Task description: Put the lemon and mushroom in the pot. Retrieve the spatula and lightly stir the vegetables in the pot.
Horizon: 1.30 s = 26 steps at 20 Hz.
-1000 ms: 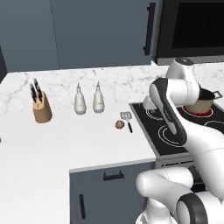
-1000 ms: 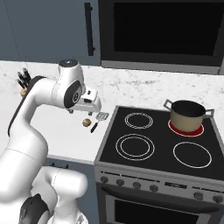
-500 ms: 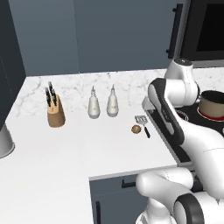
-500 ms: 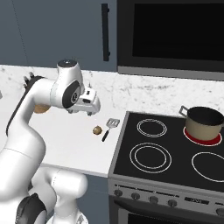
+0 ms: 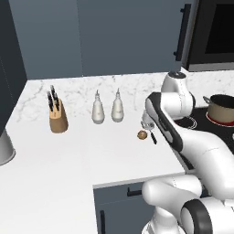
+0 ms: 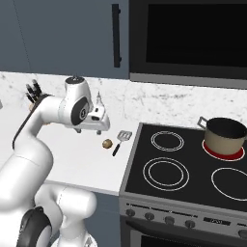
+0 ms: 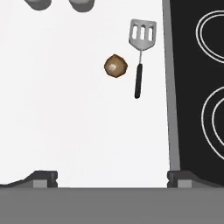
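Observation:
The brown mushroom [image 7: 116, 66] lies on the white counter, with the spatula [image 7: 141, 57] just beside it, silver slotted head away from me and black handle toward me. My gripper [image 7: 111, 179] hangs open above the counter, short of both, with nothing between its fingertips [image 7: 43, 178]. From the base, the mushroom [image 6: 107, 144] and spatula [image 6: 120, 141] lie near the stove's left edge, the gripper [image 6: 99, 129] just left of them. The tan pot [image 6: 224, 135] stands on the back right burner, also seen as pot [image 5: 224, 107]. The lemon is out of view.
Two white bottles [image 5: 97, 112] [image 5: 118, 109] and a knife block [image 5: 58, 119] stand at the back of the counter. The black stove top [image 6: 183, 169] lies to the right of the spatula. A grey vessel [image 5: 5, 148] sits at the far left.
The base has driven, so the whole scene has slid right in both base views. The arm keeps much the same pose and the gripper stays open.

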{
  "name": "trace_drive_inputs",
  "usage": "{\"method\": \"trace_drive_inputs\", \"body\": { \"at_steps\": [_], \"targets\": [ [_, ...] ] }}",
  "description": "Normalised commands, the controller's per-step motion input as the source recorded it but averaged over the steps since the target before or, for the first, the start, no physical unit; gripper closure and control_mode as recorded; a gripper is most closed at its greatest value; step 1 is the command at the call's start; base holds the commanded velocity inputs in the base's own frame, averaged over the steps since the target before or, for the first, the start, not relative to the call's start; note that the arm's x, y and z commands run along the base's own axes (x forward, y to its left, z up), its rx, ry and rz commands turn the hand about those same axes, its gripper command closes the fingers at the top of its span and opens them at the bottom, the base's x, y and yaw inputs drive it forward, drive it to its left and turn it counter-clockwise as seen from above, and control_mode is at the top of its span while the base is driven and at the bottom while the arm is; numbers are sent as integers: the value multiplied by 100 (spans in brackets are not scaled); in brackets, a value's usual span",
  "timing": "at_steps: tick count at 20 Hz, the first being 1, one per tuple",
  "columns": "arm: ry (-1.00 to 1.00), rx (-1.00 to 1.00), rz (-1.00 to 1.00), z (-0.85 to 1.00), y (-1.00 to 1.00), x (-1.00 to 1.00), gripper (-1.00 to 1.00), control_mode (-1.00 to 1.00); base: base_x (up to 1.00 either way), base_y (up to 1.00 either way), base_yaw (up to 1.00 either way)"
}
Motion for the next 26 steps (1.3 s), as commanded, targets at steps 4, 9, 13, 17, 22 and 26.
{"method": "trace_drive_inputs", "body": {
  "at_steps": [4, 9, 13, 17, 22, 26],
  "targets": [
    [0, 1, 0, -87, 0, 47, -100, -100, 0, 0, 0],
    [0, 1, 0, -69, 0, 62, -100, -100, 0, 0, 0],
    [1, 3, 0, -40, 0, 65, -100, -100, 0, 0, 0],
    [5, 2, 0, -26, 0, 58, -100, -100, 0, 0, 0],
    [11, 0, 0, -22, -1, 50, -100, -100, 0, 0, 0],
    [9, 0, 0, -21, 0, 42, -100, -100, 0, 0, 0]
  ]
}}
